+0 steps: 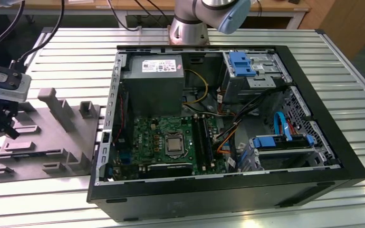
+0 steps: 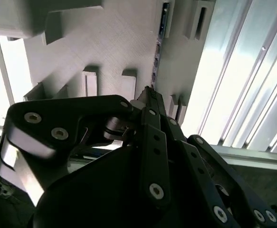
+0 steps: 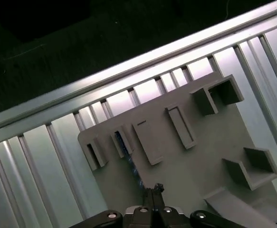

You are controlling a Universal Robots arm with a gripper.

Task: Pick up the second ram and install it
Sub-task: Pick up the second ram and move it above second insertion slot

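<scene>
The second ram (image 3: 130,161) is a thin dark stick standing edge-on in a slot of the grey moulded tray (image 3: 200,156). It sits near the tray's corner, by the table's edge. In the second wrist view the ram (image 2: 159,42) runs away from my gripper (image 2: 147,94) across the tray (image 2: 109,42). My gripper (image 3: 153,189) has its fingers drawn together, and the tips line up with the ram's middle. Whether they touch it I cannot tell. In the exterior view the gripper (image 1: 2,130) hangs over the tray's (image 1: 43,140) left edge.
An open black computer case (image 1: 227,190) lies on the slatted metal table (image 1: 74,57), to the tray's right in the exterior view. Inside are the green motherboard (image 1: 160,137) with long black slots (image 1: 200,137), a power supply (image 1: 152,71), drive bays and cables. Tall tray posts (image 1: 54,104) stand near the gripper.
</scene>
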